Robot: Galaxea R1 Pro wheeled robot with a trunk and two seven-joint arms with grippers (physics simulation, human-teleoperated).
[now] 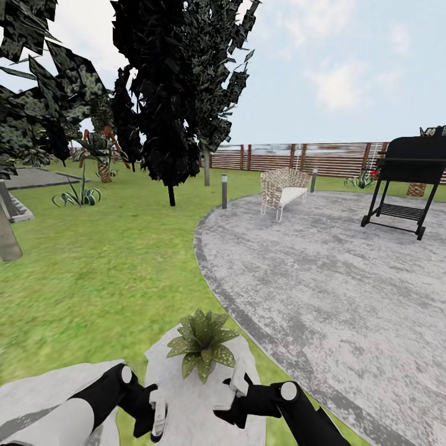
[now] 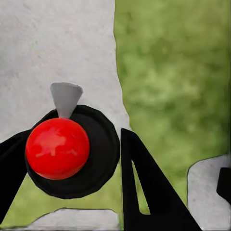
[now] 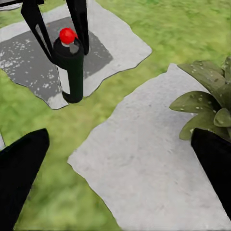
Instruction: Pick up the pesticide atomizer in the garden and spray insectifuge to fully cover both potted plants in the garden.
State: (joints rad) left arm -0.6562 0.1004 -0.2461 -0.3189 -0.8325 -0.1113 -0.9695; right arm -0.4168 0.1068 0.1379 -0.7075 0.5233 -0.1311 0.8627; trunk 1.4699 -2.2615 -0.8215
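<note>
Between the fingers of the left claw (image 1: 156,418): the pesticide atomizer (image 3: 71,72), dark body, red cap, small grey nozzle. The fingers flank its upper part from above and look closed against it on both sides. It cannot be told whether the base rests on the stepping stone (image 3: 29,53) beneath or hangs just clear of it.

Long axis: upright, running in line with the left claw's fingers. The left wrist view looks straight down onto the cap.

Right claw (image 1: 230,393): fingers spread wide, nothing between them.

Potted plant (image 1: 201,341): low rosette of white-speckled leaves on a second stepping stone (image 3: 144,159). It sits ahead of both claws, between them and nearer the right one, its leaves just beside one of that claw's fingers. A strip of lawn (image 3: 120,86) separates it from the left claw.

Governing relation: the plant lies forward of the left claw and toward the robot's right, lower than the bottle's head.

Judgement: the bottle looks secured. The next move likely calls for swinging the left claw toward the rosette with the nozzle turned onto the leaves. Nozzle heading relative to the plant cannot be settled.
</note>
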